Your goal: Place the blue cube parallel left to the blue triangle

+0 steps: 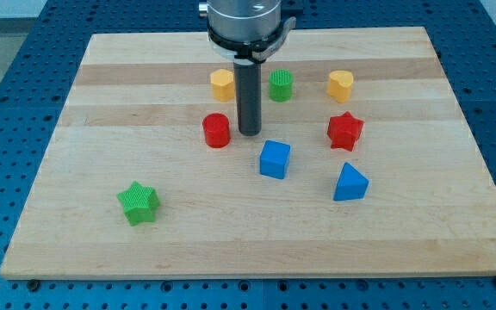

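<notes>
The blue cube (275, 159) sits on the wooden board near the middle. The blue triangle (350, 182) lies to its right and a little lower in the view, with a gap between them. My tip (249, 133) rests on the board just above and left of the blue cube, not touching it. The tip stands close to the right of the red cylinder (216, 131).
A yellow hexagon block (222, 84) and a green cylinder (281, 85) flank the rod toward the view's top. A yellow heart (340, 85) and a red star (345, 131) are at the right. A green star (139, 202) lies at the lower left. The board (102, 103) ends at blue table edges.
</notes>
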You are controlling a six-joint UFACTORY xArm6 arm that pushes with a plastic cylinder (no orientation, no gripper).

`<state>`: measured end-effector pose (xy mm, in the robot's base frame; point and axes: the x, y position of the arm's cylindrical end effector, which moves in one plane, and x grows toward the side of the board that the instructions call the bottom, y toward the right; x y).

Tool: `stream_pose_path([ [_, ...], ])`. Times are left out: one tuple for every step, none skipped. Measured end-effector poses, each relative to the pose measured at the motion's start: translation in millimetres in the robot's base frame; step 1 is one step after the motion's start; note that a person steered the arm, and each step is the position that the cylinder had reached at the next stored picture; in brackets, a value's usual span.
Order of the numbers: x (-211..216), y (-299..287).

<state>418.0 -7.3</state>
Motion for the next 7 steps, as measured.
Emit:
stream_pose_path([
  [-1,11],
  [1,11],
  [14,11],
  [19,11],
  [33,13],
  [33,13],
  [33,16],
])
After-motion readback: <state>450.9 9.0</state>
